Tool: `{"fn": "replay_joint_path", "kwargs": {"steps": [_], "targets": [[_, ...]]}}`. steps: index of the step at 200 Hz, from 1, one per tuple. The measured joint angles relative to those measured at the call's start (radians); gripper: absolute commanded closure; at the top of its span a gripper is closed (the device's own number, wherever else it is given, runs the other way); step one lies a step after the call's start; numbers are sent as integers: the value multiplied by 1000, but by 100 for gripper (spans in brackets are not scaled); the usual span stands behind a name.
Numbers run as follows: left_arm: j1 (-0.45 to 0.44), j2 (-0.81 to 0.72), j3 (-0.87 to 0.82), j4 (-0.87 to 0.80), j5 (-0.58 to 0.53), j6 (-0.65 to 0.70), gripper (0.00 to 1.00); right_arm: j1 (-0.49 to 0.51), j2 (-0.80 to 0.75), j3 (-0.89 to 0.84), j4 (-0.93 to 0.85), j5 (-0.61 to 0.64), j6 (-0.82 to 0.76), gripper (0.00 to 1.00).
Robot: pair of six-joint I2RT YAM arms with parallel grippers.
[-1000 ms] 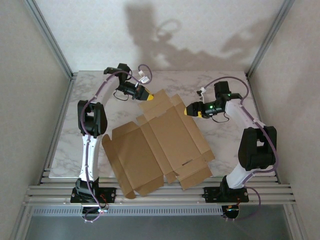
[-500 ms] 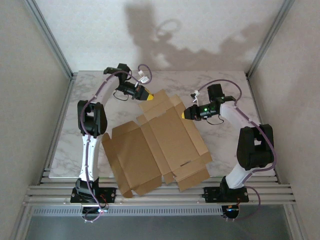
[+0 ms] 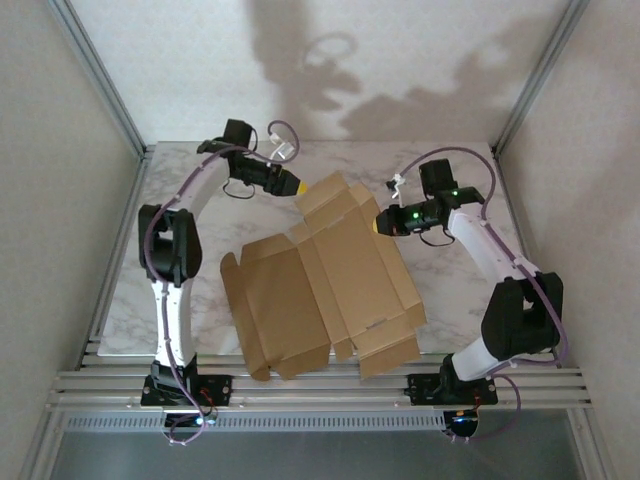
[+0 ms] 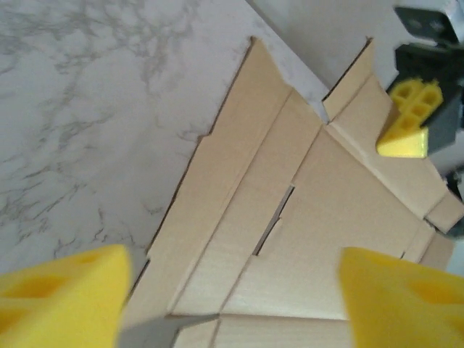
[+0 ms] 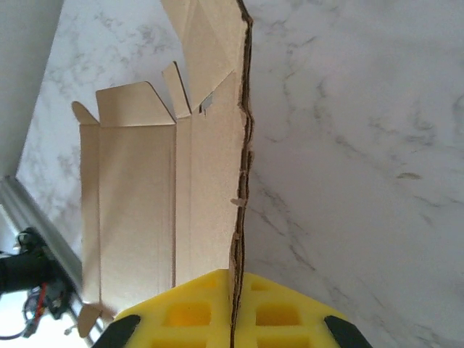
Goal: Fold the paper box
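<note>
The paper box (image 3: 330,280) lies as a flat brown die-cut sheet with flaps and slots across the middle of the marble table. My left gripper (image 3: 298,186) hovers at its far left flap, open, with nothing between its yellow fingertips (image 4: 65,304); the cardboard (image 4: 290,239) lies below them. My right gripper (image 3: 378,224) is shut on the sheet's far right edge. In the right wrist view the thin edge of the box (image 5: 239,188) runs straight between my right gripper's (image 5: 233,312) closed yellow pads and is lifted a little off the table. The right gripper's yellow tip (image 4: 406,123) also appears in the left wrist view.
The marble table (image 3: 450,290) has bare surface to the right and left of the sheet. Aluminium rails (image 3: 320,385) run along the near edge, and slanted frame posts (image 3: 100,80) stand at the back corners. Walls close in both sides.
My left gripper opened and let go of the far flap. My right gripper closed on the sheet's right edge. The sheet shifted slightly to the right and its right side rose.
</note>
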Motion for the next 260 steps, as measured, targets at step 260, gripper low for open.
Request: {"fn": "replay_joint_path", "kwargs": {"steps": [260], "targets": [[-248, -121, -452, 436, -343, -379, 3, 113, 6, 212, -253, 390, -56, 100]]}}
